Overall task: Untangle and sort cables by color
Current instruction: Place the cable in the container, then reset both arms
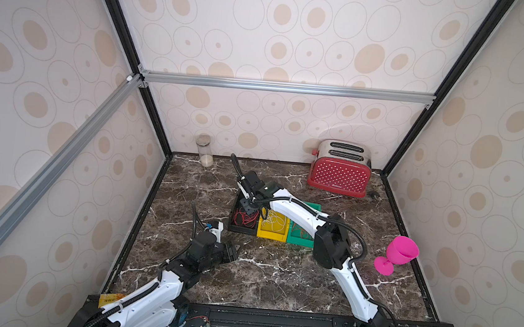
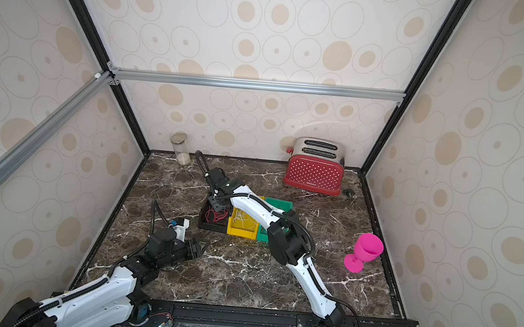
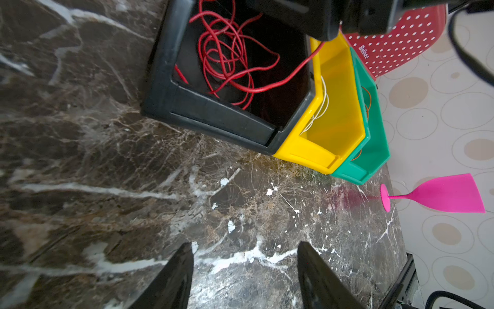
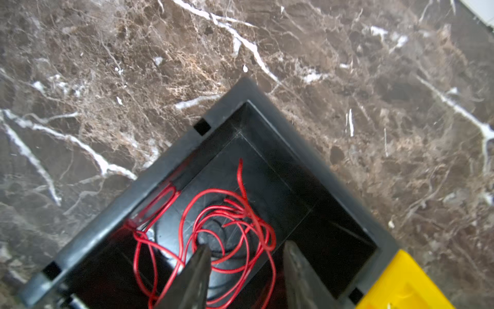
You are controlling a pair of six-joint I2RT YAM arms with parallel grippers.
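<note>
Right pincer [image 4: 247, 244] released, jaws apart over red cables [image 4: 230, 210] in black bin [image 4: 160, 171]. White cables [image 1: 273, 220] in yellow bin [image 1: 272, 235], orange cables [image 1: 298, 230] in green bin [image 1: 299, 240]. Left pincer [image 3: 244, 243] released above surface [image 3: 107, 187].

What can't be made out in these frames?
Green bin contents: right arm covers most of it in both top views; left wrist view shows only slivers of orange cable.
Red cables: lower loops hidden behind right fingers and cut by the frame edge, right wrist view.
Jar contents: too small, top views.
</note>
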